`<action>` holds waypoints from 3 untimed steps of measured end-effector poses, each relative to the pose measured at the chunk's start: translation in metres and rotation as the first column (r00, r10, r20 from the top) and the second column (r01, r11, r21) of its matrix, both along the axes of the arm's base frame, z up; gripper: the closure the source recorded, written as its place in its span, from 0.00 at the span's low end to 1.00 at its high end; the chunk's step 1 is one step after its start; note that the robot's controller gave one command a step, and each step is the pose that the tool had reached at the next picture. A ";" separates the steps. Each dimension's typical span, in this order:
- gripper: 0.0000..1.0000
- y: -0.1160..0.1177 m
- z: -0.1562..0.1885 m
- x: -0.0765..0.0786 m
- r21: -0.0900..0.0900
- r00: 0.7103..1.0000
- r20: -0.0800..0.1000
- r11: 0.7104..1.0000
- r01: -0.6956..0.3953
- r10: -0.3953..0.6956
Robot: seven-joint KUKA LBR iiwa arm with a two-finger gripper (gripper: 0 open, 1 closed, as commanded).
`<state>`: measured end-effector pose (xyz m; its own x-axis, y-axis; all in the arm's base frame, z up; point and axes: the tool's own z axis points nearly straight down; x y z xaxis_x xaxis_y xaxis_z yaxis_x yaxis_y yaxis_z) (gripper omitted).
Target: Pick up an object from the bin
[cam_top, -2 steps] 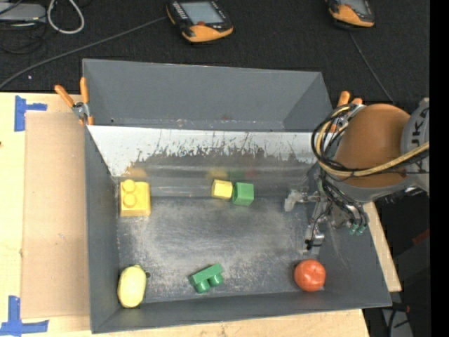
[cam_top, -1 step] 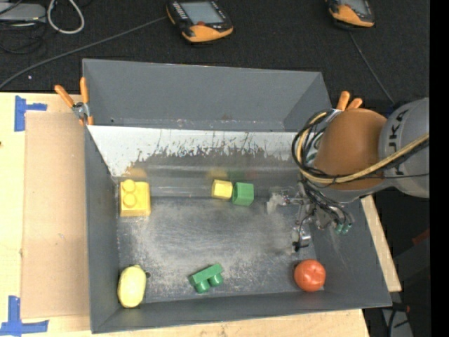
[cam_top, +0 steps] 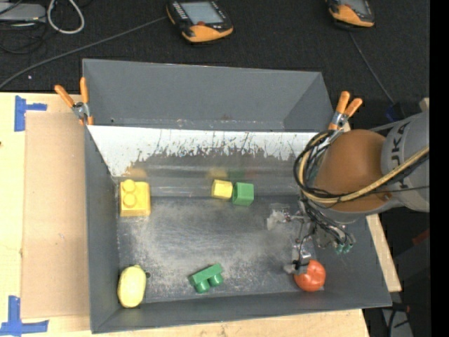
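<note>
Camera view: pincer (cam_top: 300, 262) over red ball (cam_top: 311, 276) near front-right corner of bin (cam_top: 365, 286)

Dark floor (cam_top: 280, 37) carries cables (cam_top: 66, 11) and two pendants (cam_top: 200, 20) (cam_top: 349, 5).

red round toy (cam_top: 313, 278): upper left covered by gripper (cam_top: 300, 261) | bin (cam_top: 210, 104) right wall: partly behind orange wrist cover (cam_top: 351, 170) | arm (cam_top: 410, 156): cut off at right

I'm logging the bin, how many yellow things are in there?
3: a yellow brick at back left, a small yellow cube mid-back beside a green cube, a yellow oval front left. The arm could hide more.
</note>
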<state>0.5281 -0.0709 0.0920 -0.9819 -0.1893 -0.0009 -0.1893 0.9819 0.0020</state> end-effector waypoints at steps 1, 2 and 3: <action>0.00 0.014 -0.010 -0.009 0.001 0.991 -0.001 0.991 -0.132 0.132; 0.00 -0.001 -0.001 -0.012 0.002 0.998 -0.003 0.998 -0.060 0.060; 0.00 0.027 -0.016 0.014 0.003 0.948 0.000 0.948 0.318 -0.318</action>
<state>0.5421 -0.0435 0.0759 -0.9911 0.1333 -0.0010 0.1333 0.9911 0.0050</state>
